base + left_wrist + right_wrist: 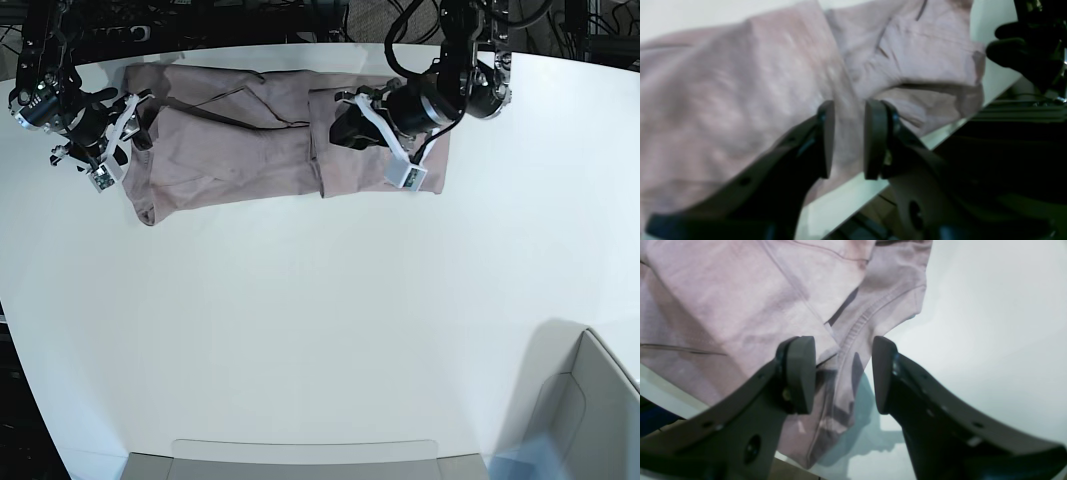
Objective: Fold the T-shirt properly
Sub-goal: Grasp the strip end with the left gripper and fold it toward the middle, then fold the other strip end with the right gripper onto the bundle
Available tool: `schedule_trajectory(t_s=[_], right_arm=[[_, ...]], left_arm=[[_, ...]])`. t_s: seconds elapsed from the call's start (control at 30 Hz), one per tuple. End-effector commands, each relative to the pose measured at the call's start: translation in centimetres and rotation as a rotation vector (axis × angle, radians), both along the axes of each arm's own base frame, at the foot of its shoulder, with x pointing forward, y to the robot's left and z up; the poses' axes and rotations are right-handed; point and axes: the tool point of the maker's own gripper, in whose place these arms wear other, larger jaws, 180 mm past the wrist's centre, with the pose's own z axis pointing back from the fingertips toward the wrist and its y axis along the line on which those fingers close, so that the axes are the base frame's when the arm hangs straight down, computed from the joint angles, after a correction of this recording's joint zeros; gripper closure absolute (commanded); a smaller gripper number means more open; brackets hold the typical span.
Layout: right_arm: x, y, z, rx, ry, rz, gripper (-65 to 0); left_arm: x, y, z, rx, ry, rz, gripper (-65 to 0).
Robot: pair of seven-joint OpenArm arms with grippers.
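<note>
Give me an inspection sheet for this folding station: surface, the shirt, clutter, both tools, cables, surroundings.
Surface: white table, bare in front of the shirt.
Job's things: T-shirt, mauve-pink, lying in a long wrinkled strip along the far edge, partly folded, one panel doubled over at the base view's right.
Clutter: nothing seen on the table.
Grippers: left tool nearly closed, jaws apart above the fabric, holding nothing; right tool open, jaws straddling a seamed shirt edge, not closed on it.
Cables: dark cables hang behind the far table edge, off the work area.
Surroundings: grey bin at the near corner; a clear tray edge at the near side.
</note>
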Motion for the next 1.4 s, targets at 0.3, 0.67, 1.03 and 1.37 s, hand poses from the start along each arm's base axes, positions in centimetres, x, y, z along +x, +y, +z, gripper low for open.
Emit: schedule_trajectory(t_s=[0.3,0.67,1.03,1.37], right_arm=[[1.4,-7.1,3.3,0.385,-0.087,-0.322,-27.4],[-1.0,-5.1,-3.8,0.558,0.123,-0.294,-27.4],[-0.3,0.4,-5.5,0.640,0.188,-0.204,-27.4],[1.2,4.9,-4.4,0.646,0.163,-0.072,-26.9]], left_arm=[[0.5,1.3,0.5,-0.009,-0.021,0.053,0.0],[0.4,1.2,0.5,-0.010,-0.019,0.050,0.0],[0.4,1.3,0.4,-0.006,-0.017,0.048,0.0],[0.3,1.3,0.4,-0.005,-0.015,0.047,0.0]])
